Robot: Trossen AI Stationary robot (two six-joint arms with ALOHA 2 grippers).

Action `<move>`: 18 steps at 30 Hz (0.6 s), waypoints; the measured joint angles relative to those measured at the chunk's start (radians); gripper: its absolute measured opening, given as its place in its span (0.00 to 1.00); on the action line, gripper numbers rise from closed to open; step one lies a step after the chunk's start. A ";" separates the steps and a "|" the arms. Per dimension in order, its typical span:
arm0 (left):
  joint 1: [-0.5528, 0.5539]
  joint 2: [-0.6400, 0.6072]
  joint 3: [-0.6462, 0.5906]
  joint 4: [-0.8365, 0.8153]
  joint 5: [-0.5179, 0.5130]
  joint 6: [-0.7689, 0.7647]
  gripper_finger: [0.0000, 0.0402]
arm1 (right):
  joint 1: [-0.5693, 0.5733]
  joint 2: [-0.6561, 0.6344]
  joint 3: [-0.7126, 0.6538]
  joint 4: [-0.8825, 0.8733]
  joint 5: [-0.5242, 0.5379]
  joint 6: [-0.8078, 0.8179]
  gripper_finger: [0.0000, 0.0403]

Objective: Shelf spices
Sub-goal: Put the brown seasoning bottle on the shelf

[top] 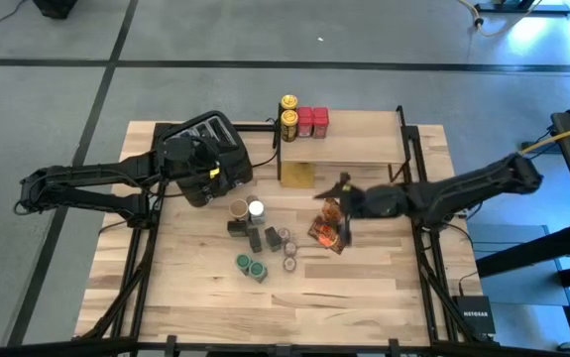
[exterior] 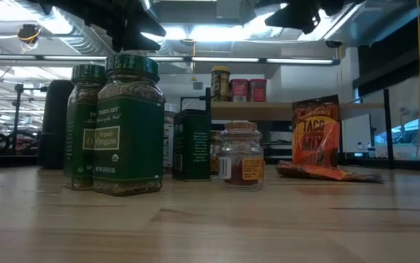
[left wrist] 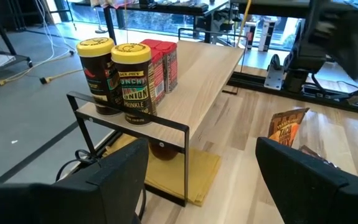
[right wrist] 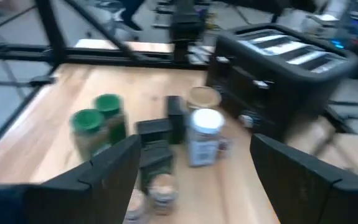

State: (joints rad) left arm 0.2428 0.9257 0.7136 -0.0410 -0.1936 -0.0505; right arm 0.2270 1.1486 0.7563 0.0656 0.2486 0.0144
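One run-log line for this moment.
left gripper open above black toaster | right gripper open over orange foil packets | wooden shelf: four jars

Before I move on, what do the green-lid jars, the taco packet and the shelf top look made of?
Green-lid jars: clear and glossy, contents visible through the wall, likely glass though plastic is possible; lids look like plastic. Taco packet: thin printed foil or plastic film, shiny and creased. Shelf top: pale wood plank with visible grain, matte, on a thin black metal frame.

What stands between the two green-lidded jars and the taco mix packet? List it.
In the low view, a dark tin and a small glass jar with a cork-coloured lid stand between the green-lidded jars and the taco mix packet.
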 joint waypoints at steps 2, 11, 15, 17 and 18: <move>0.000 0.000 0.000 -0.001 0.000 0.000 0.72 | 0.027 0.044 0.000 0.027 0.005 -0.017 0.77; 0.000 0.000 0.000 -0.001 0.000 -0.002 0.72 | 0.035 0.293 0.000 0.146 -0.102 -0.021 0.77; 0.000 0.000 0.000 -0.001 0.000 -0.002 0.72 | 0.035 0.382 0.000 0.182 -0.103 -0.047 0.76; 0.000 0.000 0.000 -0.003 0.000 -0.002 0.72 | 0.035 0.421 0.000 0.189 -0.103 -0.049 0.75; 0.000 0.000 0.000 0.000 0.000 -0.002 0.72 | 0.034 0.438 0.000 0.203 -0.103 -0.049 0.74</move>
State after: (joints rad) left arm 0.2424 0.9257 0.7139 -0.0414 -0.1936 -0.0525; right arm 0.2615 1.5869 0.7563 0.2690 0.1459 -0.0349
